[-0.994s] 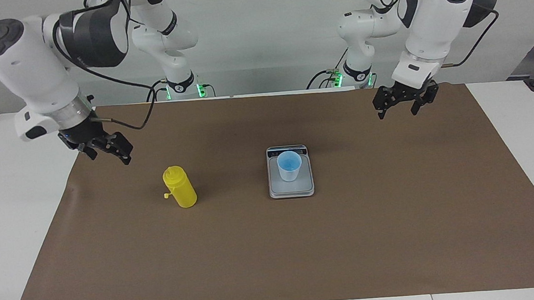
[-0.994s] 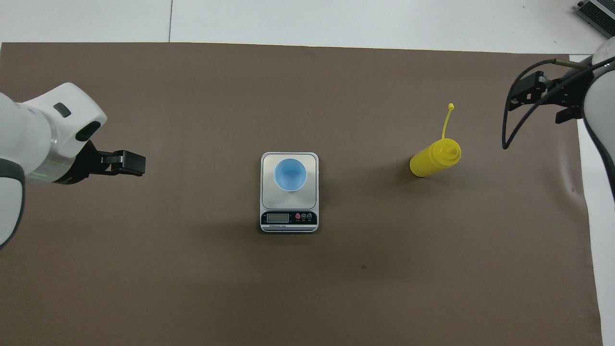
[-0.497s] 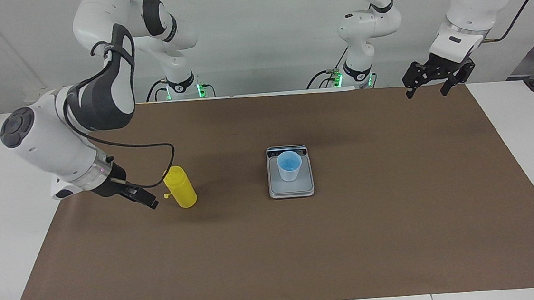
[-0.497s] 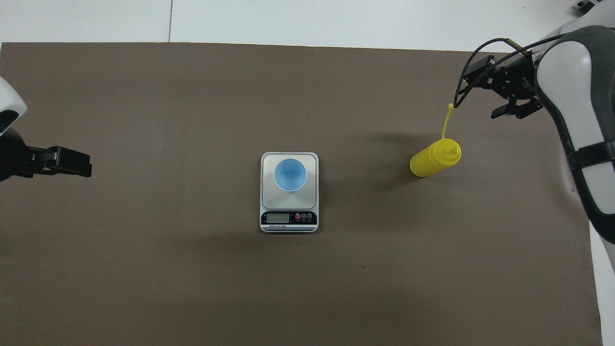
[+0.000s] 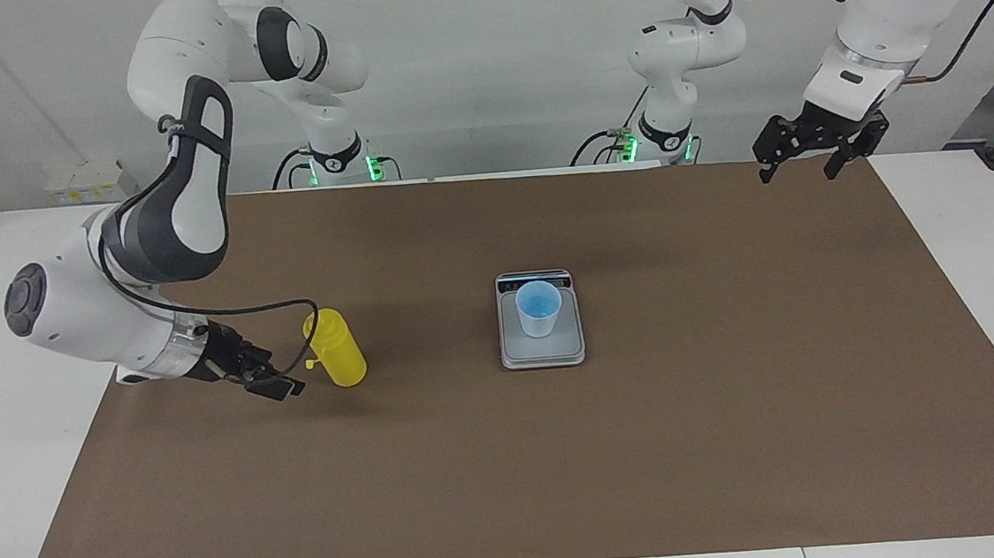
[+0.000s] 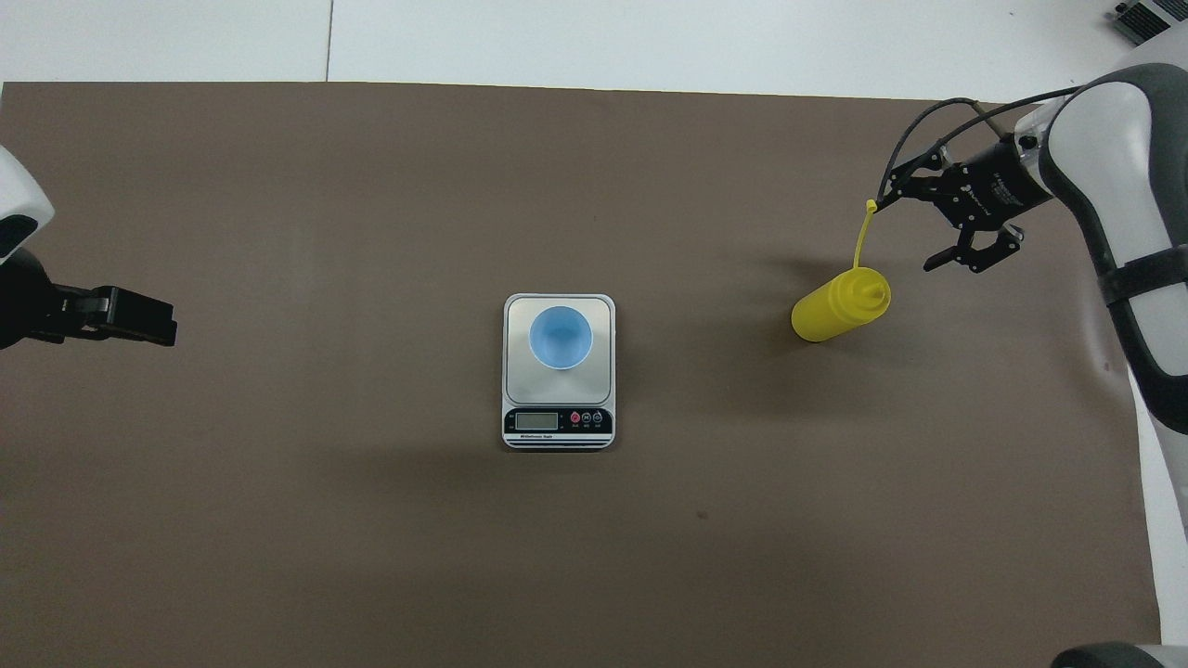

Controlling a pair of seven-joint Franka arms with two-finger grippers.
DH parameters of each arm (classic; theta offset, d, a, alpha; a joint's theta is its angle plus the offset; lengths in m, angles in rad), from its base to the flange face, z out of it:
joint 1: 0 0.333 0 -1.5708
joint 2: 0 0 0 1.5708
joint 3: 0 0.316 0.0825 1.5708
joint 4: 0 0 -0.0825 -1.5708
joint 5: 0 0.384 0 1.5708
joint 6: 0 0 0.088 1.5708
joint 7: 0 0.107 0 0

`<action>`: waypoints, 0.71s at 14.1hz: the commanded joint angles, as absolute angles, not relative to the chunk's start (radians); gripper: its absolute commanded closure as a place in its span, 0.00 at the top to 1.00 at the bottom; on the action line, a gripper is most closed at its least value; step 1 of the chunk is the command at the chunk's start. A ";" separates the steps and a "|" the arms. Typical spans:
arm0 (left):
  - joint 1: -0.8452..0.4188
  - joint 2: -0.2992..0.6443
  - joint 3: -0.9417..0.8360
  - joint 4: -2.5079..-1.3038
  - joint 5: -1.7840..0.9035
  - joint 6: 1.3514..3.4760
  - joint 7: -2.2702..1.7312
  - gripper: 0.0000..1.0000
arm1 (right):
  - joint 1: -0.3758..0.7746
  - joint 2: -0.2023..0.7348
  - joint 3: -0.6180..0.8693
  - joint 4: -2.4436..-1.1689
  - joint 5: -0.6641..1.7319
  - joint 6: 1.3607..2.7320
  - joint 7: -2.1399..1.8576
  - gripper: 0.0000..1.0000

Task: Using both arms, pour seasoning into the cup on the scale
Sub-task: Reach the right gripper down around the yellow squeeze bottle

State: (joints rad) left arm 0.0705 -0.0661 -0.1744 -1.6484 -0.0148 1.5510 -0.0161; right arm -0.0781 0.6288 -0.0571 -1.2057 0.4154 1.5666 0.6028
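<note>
The light blue cup (image 5: 539,308) stands on the silver-grey scale (image 5: 543,351) at the middle of the brown mat (image 5: 737,402) covering the counter (image 5: 971,215). The yellow squeeze bottle (image 5: 336,348) stands upright toward the right arm's end from the scale. The right gripper (image 5: 279,383) sits low just beside the bottle, fingers released, not touching it. The left gripper (image 5: 810,148) hangs with fingers spread over the mat's edge toward the left arm's end.

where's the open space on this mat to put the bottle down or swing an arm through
Bare mat lies between the yellow bottle and the scale, between the scale and the left arm's end, and farther from the robots than both. It is crowded only beside the bottle, where the right gripper sits low. The cup covers only part of the scale's plate.
</note>
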 commanded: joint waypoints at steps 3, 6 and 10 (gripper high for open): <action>0.084 -0.071 -0.175 -1.644 -0.034 1.537 0.000 1.00 | -0.118 0.660 -0.041 -1.221 0.531 1.534 0.696 1.00; 0.110 -0.071 -0.172 -1.615 -0.072 1.528 -0.002 1.00 | -0.112 0.641 -0.040 -1.322 0.599 1.572 0.776 1.00; 0.066 -0.077 -0.122 -1.624 -0.063 1.537 0.011 1.00 | -0.112 0.563 -0.040 -1.518 0.670 1.670 0.778 1.00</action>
